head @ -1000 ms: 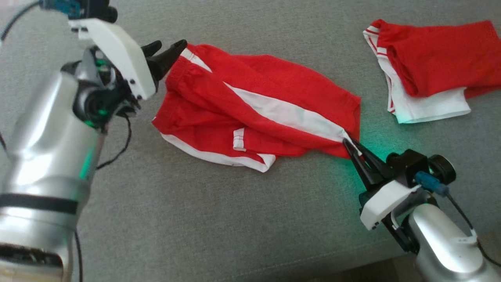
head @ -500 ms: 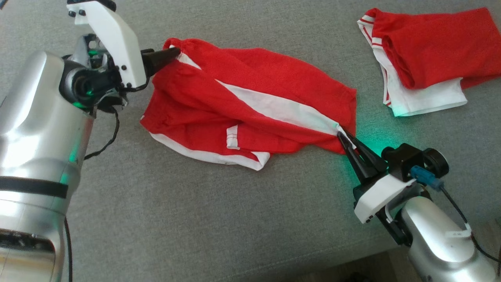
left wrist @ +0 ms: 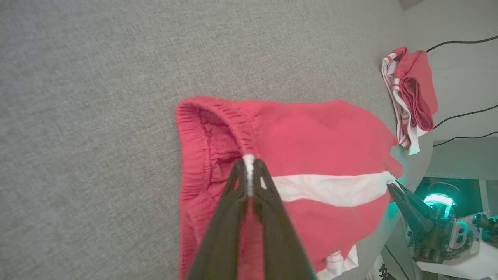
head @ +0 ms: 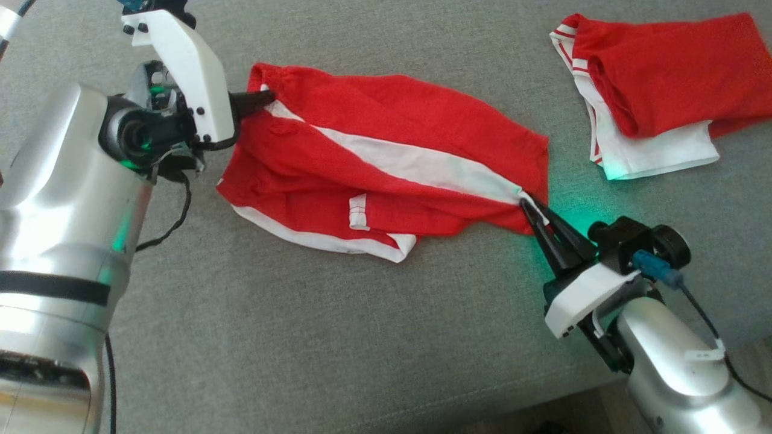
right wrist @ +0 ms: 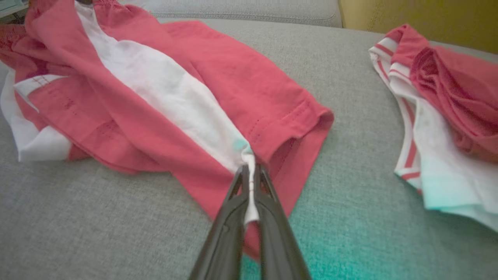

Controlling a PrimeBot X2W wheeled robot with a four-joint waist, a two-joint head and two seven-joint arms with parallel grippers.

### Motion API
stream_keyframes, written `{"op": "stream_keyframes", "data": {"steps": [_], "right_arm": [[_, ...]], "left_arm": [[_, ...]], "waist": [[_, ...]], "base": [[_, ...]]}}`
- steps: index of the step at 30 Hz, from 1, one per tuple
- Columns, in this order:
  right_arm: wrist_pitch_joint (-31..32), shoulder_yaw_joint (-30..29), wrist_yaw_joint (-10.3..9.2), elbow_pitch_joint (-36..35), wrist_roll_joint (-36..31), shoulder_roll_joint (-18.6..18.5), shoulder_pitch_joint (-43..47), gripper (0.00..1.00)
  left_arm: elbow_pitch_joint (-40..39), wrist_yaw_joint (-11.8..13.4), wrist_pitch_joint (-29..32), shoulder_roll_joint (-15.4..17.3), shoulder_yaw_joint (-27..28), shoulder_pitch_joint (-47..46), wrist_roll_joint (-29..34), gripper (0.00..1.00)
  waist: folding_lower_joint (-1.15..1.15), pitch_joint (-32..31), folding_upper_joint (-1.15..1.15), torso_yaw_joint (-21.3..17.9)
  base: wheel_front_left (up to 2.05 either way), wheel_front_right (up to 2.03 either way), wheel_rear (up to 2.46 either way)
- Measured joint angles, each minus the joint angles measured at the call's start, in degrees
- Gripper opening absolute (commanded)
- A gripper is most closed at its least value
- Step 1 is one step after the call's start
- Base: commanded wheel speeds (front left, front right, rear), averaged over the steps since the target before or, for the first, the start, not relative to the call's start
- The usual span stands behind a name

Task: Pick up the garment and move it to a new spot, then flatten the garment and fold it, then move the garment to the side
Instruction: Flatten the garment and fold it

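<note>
left gripper point(head: 267, 96) clamped shut on waistband end of white stripe, right gripper point(head: 529, 206) pinching hem end of same stripe

garment point(head: 422, 126) = red shorts, stripe pulled pretty straight between the two grips, rest kinda rumpled, white-trimmed leg hem bunched on near side

sits mid grey cushion point(head: 301, 337), bit toward left

second garment point(head: 663, 78), red and white, folded, well apart at far right

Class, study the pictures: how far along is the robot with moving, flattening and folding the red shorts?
Done: the shorts are gripped at both ends, left gripper shut on the waistband, right gripper on the hem. In hand: the pickup; they lie rumpled on the grey cushion. Left: moving, flattening, folding, setting aside.
</note>
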Motion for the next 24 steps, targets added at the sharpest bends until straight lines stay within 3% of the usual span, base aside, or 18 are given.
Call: {"op": "stream_keyframes", "data": {"steps": [11,24], "right_arm": [[-1.16,-4.49,0.0,-2.14,-0.01,-2.4,-1.34,0.0],[2.15,-7.32,0.0,-11.43,-0.18,-11.15,-16.6,0.0]], "left_arm": [[-4.24,-0.82,-5.55,-0.29,1.63,0.81,-2.66,0.0],[-21.83,-1.05,-23.35,-0.84,5.27,6.01,-7.56,0.0]], "waist": [[0.0,-2.91,0.0,1.78],[0.0,-11.47,0.0,7.24]], "base": [[0.0,0.0,0.0],[0.0,0.0,0.0]]}}
